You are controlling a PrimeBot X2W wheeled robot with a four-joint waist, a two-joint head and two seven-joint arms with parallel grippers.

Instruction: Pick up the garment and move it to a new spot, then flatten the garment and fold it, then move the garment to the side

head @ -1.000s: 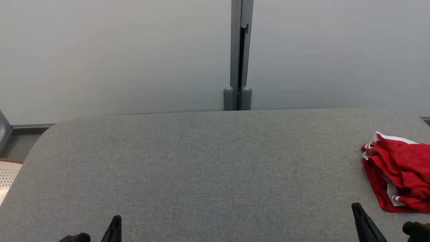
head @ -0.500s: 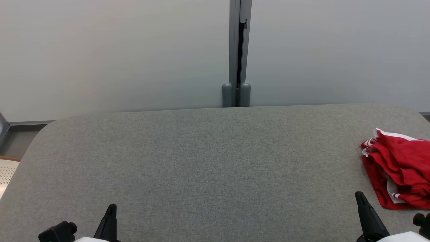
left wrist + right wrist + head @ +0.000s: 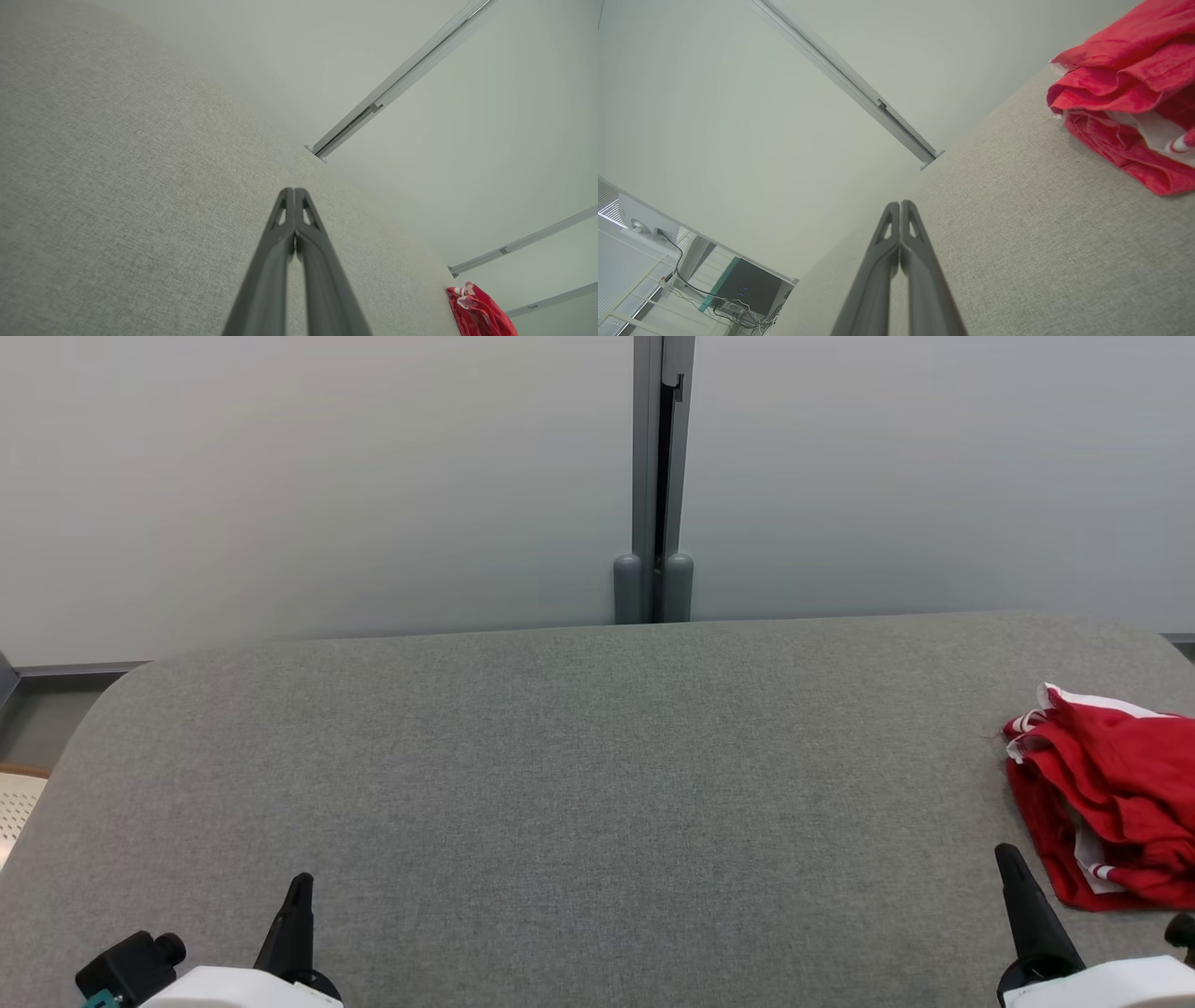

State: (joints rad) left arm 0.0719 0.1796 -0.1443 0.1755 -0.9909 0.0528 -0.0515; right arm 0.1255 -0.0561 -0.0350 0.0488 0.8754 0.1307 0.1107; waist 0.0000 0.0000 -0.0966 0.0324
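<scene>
A red garment [image 3: 1111,793] with white trim lies folded in a bundle at the right edge of the grey fabric table [image 3: 579,775]; it also shows as a garment [image 3: 1129,93] in the right wrist view and a small red garment [image 3: 476,312] in the left wrist view. My right gripper [image 3: 1010,861] is shut and holds nothing, just left of and below the bundle, apart from it. At the lower left my left gripper [image 3: 301,889] is shut with nothing in it. Both pairs of fingers [image 3: 293,205] [image 3: 900,219] are pressed together above bare cloth.
Pale partition panels with a grey post [image 3: 653,476] stand right behind the table's far edge. A pale perforated seat [image 3: 14,803] sits beside the table's left edge. A dark box with cables [image 3: 747,289] is off past the table in the right wrist view.
The head camera has tilted, so the whole scene sits higher in the picture and more of both forearms shows. The garment has stayed where it lies.
</scene>
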